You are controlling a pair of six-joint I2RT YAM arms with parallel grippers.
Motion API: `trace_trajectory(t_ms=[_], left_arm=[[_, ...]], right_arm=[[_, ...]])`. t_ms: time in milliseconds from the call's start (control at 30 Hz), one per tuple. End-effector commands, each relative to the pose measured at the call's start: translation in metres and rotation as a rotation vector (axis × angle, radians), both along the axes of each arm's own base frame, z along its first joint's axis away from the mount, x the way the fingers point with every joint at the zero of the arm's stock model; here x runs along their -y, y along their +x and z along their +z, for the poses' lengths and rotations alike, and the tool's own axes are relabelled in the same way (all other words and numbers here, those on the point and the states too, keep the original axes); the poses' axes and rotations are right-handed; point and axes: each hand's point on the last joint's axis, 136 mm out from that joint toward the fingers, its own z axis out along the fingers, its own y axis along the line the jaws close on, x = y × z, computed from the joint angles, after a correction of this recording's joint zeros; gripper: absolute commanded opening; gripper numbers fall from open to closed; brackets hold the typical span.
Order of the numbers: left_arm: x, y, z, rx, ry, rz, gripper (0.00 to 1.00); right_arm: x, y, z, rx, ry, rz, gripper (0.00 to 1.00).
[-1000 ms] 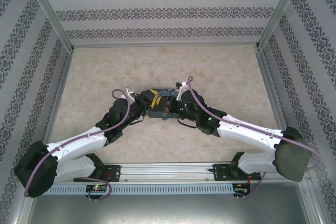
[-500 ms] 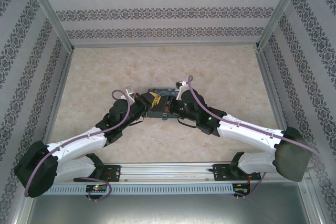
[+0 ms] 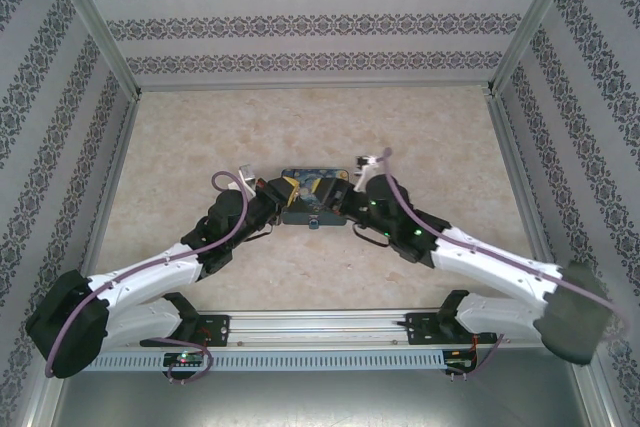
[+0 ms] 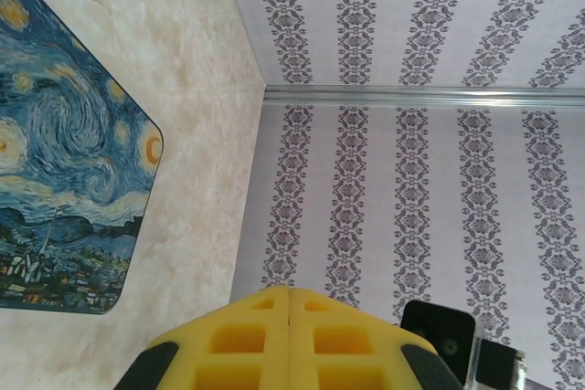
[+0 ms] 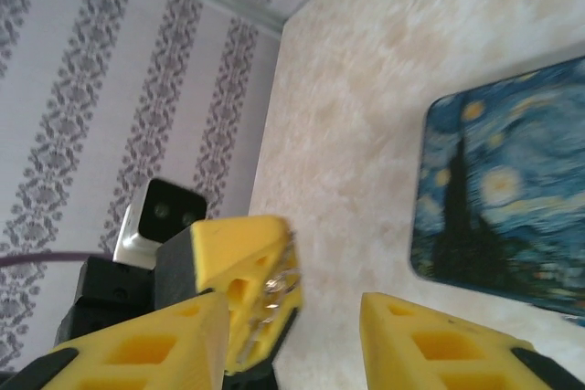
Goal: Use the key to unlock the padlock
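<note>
The key (image 5: 280,286) shows as a thin silvery sliver pinched in the seam of my left gripper's yellow fingers (image 5: 239,262), seen in the right wrist view. My left gripper (image 3: 286,187) is shut, and its pads meet tip to tip (image 4: 290,291). My right gripper (image 5: 294,315) stands open just in front of it, one finger on each side and holding nothing. In the top view it (image 3: 341,193) is above the right end of the painted case (image 3: 308,207). A small grey bump (image 3: 313,222) at the case's near edge may be the padlock; I cannot tell.
The blue-and-yellow Starry Night case (image 4: 64,180) (image 5: 503,198) lies flat on the beige tabletop (image 3: 420,137) under both grippers. Patterned walls (image 3: 320,22) close in the back and sides. A metal rail (image 3: 320,325) runs along the near edge.
My right gripper has opened and its arm has swung to the right, away from the left gripper. The left gripper has shut fully and stays in place over the case.
</note>
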Motion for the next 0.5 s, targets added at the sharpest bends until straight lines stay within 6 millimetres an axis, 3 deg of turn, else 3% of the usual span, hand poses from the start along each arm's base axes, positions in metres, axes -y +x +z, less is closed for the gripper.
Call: trace_trajectory(t_ms=[0, 167, 467], left_arm=[[-0.005, -0.005, 0.003, 0.06, 0.076, 0.001, 0.0], [-0.006, -0.008, 0.006, 0.115, 0.118, -0.018, 0.0], [0.002, -0.011, 0.048, 0.363, 0.23, -0.102, 0.0]], right_arm=[[0.029, 0.006, 0.0, 0.005, 0.013, -0.098, 0.44], [0.028, 0.007, 0.01, 0.038, 0.049, -0.051, 0.43], [0.0, 0.007, 0.016, 0.018, 0.144, 0.028, 0.5]])
